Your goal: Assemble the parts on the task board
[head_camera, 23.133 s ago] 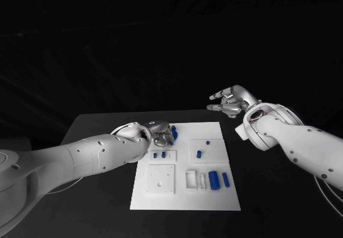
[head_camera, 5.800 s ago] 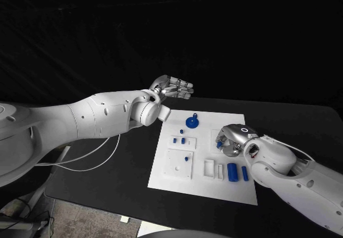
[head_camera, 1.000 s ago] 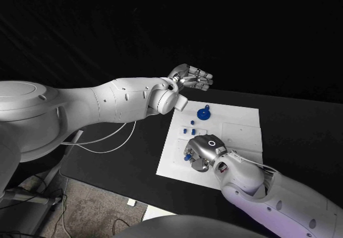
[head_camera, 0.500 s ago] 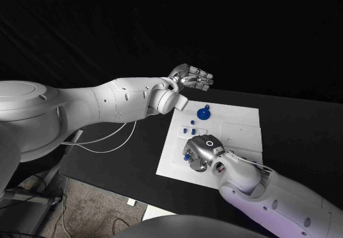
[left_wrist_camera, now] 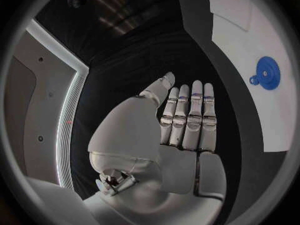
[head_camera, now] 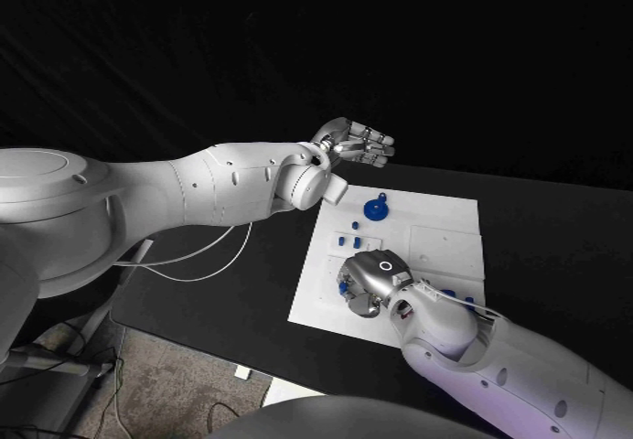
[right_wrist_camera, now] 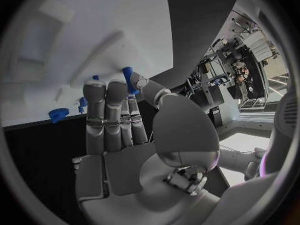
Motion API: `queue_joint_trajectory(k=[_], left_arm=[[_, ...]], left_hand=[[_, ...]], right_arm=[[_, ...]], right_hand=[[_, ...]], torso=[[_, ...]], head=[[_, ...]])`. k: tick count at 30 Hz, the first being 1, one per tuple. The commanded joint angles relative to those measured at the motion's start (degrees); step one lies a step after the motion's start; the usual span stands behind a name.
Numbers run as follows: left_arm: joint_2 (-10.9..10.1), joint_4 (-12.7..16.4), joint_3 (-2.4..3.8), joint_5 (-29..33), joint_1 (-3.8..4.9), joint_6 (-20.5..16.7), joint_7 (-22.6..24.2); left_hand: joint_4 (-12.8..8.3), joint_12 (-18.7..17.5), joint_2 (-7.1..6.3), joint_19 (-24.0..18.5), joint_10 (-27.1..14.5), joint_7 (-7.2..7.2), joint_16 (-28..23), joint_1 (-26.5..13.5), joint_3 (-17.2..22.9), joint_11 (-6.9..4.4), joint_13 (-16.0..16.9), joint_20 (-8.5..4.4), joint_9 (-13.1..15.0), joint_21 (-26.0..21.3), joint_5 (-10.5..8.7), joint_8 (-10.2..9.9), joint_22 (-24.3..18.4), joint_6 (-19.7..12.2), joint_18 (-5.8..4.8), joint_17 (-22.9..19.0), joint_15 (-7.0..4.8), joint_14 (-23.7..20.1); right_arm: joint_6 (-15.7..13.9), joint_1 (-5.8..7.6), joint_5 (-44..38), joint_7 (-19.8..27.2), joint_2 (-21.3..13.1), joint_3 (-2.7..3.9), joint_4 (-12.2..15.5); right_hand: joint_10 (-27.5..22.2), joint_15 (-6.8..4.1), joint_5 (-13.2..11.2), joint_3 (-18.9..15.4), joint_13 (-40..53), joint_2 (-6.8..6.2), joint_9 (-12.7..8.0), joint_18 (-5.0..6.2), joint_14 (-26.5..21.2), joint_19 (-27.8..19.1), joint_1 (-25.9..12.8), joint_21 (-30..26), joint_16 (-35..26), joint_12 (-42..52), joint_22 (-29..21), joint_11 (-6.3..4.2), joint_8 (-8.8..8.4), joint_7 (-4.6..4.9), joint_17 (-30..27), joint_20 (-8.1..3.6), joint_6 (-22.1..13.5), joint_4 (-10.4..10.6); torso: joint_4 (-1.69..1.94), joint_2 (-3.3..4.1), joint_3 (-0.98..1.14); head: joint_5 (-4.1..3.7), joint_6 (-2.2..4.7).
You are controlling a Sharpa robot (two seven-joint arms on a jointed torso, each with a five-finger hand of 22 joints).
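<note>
The white task board [head_camera: 442, 229] lies on the black table. My right hand [head_camera: 370, 284] is low over the board's near left part and pinches a small blue part [right_wrist_camera: 128, 79] between thumb and fingertip; the same blue part [head_camera: 346, 289] peeks out beside the hand in the head view. A blue gear [head_camera: 375, 209] sits near the board's far left corner, with three small blue pegs [head_camera: 347, 241] nearer me. My left hand [head_camera: 354, 144] is raised beyond that far left corner, holding nothing, fingers side by side [left_wrist_camera: 187, 117]. The blue gear [left_wrist_camera: 267, 79] lies well apart from it.
More blue parts [head_camera: 456, 296] show past my right forearm on the board's near right. The table's left edge [head_camera: 172, 274] drops to the floor, where cables lie. White raised blocks [right_wrist_camera: 44, 30] stand on the board ahead of the right hand.
My right hand has moved a long way toward the board's left edge, now holding the blue part. The left hand has risen and moved away.
</note>
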Motion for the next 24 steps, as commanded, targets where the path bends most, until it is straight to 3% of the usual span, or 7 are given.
queue_joint_trajectory(k=[1,7,17,20,21,24], left_arm=[[0.1,0.1,0.04,-0.2,0.1,0.8,0.2],[0.0,0.1,0.04,-0.2,0.1,0.8,0.2],[-0.5,0.1,0.02,-0.2,0.1,0.8,0.1],[-0.7,0.2,0.02,-0.2,0.1,0.8,0.1],[-0.7,0.2,0.01,-0.2,0.1,0.8,0.1],[-0.9,0.2,-0.01,-0.2,0.1,0.8,0.1]], left_hand=[[0.2,-0.1,0.21,-0.2,-0.4,0.06,-0.2,0.5,0.1,0.11,0.0,0.36,0.0,0.2,-0.09,0.0,-0.1,0.0,-0.64,-0.1,-0.09,-0.3],[0.2,-0.1,0.21,-0.2,-0.4,0.06,-0.2,0.5,0.1,0.11,0.0,0.36,0.0,0.2,-0.09,0.0,-0.1,0.0,-0.64,-0.1,-0.09,-0.3],[0.2,-0.1,0.2,-0.2,-0.5,0.07,-0.2,0.6,0.0,0.12,0.0,0.36,0.0,0.3,-0.09,0.0,-0.1,0.0,-0.62,0.0,-0.09,-0.3],[0.2,-0.1,0.2,-0.2,-0.5,0.07,-0.2,0.6,0.0,0.12,0.0,0.36,0.0,0.3,-0.09,0.0,-0.1,0.0,-0.62,0.0,-0.09,-0.3],[0.2,-0.1,0.2,-0.2,-0.5,0.07,-0.2,0.6,0.0,0.12,0.0,0.36,0.0,0.3,-0.09,0.0,-0.1,0.0,-0.62,0.0,-0.09,-0.3],[0.2,-0.1,0.2,-0.2,-0.5,0.07,-0.2,0.6,0.0,0.12,0.0,0.36,0.0,0.3,-0.09,0.0,-0.1,0.0,-0.62,0.0,-0.09,-0.3]], right_arm=[[-1.0,-0.17,1.0,0.7,-0.1,-0.1,0.0],[-3.3,-0.17,1.5,0.8,-0.6,-0.13,0.7],[-8.3,-0.16,2.6,0.5,-2.8,-0.05,3.9],[-9.5,-0.15,3.5,0.6,-3.8,0.4,5.3],[-9.7,-0.15,3.9,0.7,-4.2,0.63,5.7],[-10.2,-0.12,5.8,1.1,-5.7,1.84,7.5]], right_hand=[[-1.2,0.74,0.8,-0.9,0.0,-1.22,-0.2,0.83,0.0,2.8,-0.1,-0.5,0.4,0.2,3.5,0.2,-0.28,0.17,-0.2,0.46,-1.5,0.1],[-7.4,1.76,1.2,-3.6,-0.1,-3.13,-0.2,1.84,-0.1,2.8,0.1,-2.1,0.5,0.2,2.7,1.75,-0.3,-0.21,-1.1,1.48,-4.1,0.5],[-11.2,2.21,0.3,-9.8,-0.1,-3.54,-0.3,2.87,-0.4,2.8,2.6,-3.7,1.1,0.2,1.3,2.59,-0.28,-0.56,-3.1,2.21,-5.5,1.8],[-13.5,2.36,-0.4,-13.1,-0.1,-4.31,-0.3,3.31,-0.5,2.8,4.4,-4.8,1.1,0.3,0.4,3.09,-0.27,-0.86,-3.7,2.38,-6.9,4.1],[-14.7,2.54,-0.6,-14.1,-0.1,-4.95,-0.2,3.49,-0.5,2.7,4.3,-5.3,1.0,0.3,0.2,3.38,-0.25,-1.38,-3.8,2.5,-7.7,4.9],[-15.1,2.63,-1.0,-18.0,-0.1,-5.55,-0.3,3.91,-0.6,2.7,5.7,-5.6,1.0,0.2,-0.5,3.47,-0.29,-1.52,-4.2,2.82,-8.6,8.8]], torso=[[-0.02,-0.02,0.09],[-0.03,-0.05,0.13],[-0.12,-0.1,0.24],[-0.17,-0.11,0.19],[-0.19,-0.12,0.17],[-0.25,-0.14,0.17]], head=[[0.06,-0.03],[-0.03,0.03],[-0.6,0.54],[-0.88,0.91],[-1.06,1.05],[-1.61,1.44]])
